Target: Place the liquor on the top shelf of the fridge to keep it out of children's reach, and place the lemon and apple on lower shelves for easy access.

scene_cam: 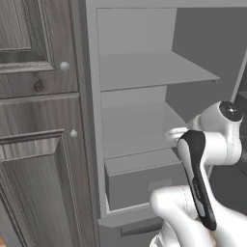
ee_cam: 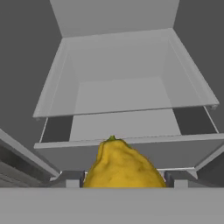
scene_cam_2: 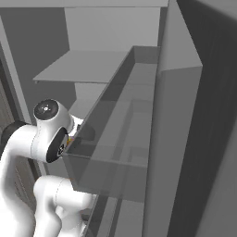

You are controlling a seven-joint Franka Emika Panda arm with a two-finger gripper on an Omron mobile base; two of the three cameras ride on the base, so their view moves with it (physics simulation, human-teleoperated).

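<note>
My gripper (ee_cam: 124,183) is shut on the lemon (ee_cam: 124,164), a yellow fruit with a small green tip that sits low and close in the hand view. A sliver of the lemon (scene_cam_2: 68,139) also peeks out beside my wrist. The open fridge (scene_cam: 91,111) stands ahead of me. Its top shelf (scene_cam: 154,70) is bare. My hand reaches in at the level of a lower shelf (scene_cam: 137,128), which lies just beyond the lemon as a flat slab (ee_cam: 124,124). The liquor and the apple are out of view.
A grey drawer box (scene_cam: 140,181) sits under the lower shelf, close to my forearm. The open fridge door on the right carries a see-through bin (scene_cam_2: 115,143) right beside my wrist. Wood-grain cupboard doors (scene_cam: 38,144) stand left of the fridge.
</note>
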